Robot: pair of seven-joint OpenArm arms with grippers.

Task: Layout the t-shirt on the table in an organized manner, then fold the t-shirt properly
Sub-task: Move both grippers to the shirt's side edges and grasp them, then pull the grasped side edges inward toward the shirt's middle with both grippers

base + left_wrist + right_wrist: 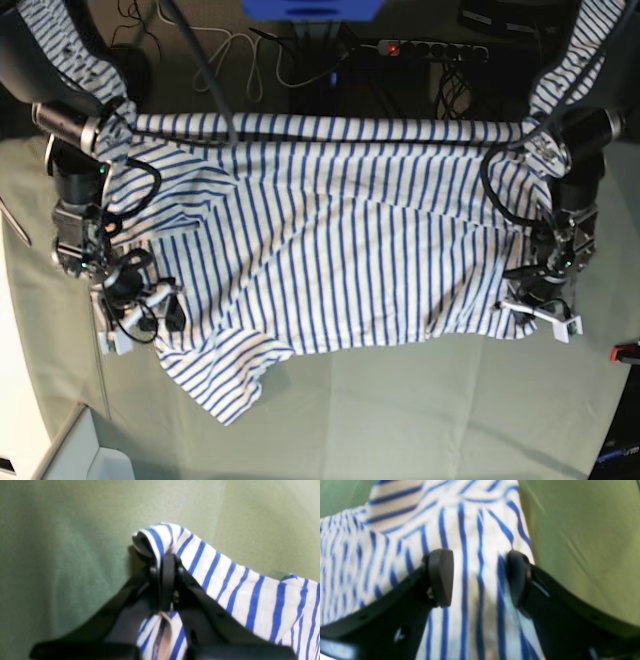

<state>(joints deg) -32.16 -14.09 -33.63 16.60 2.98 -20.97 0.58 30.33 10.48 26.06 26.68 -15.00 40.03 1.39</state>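
The white t-shirt with blue stripes (pixel 330 260) lies spread wide across the pale grey-green table (pixel 400 420), with one sleeve (pixel 225 385) bunched at the front left. My left gripper (pixel 168 557) is shut on a folded edge of the t-shirt (pixel 237 587) and holds it just above the table (pixel 62 530). In the base view it is at the shirt's right edge (pixel 528 290). My right gripper (pixel 478 577) is open, its fingers (pixel 440 577) set either side of a strip of the t-shirt (pixel 470 530). In the base view it is at the shirt's left side (pixel 160 308).
A power strip and cables (pixel 430 48) lie beyond the table's back edge. A red clamp (pixel 625 352) sits at the right edge. Bare table cloth (pixel 582 530) runs along the front of the shirt. Striped cloth also shows by both arms at the top corners.
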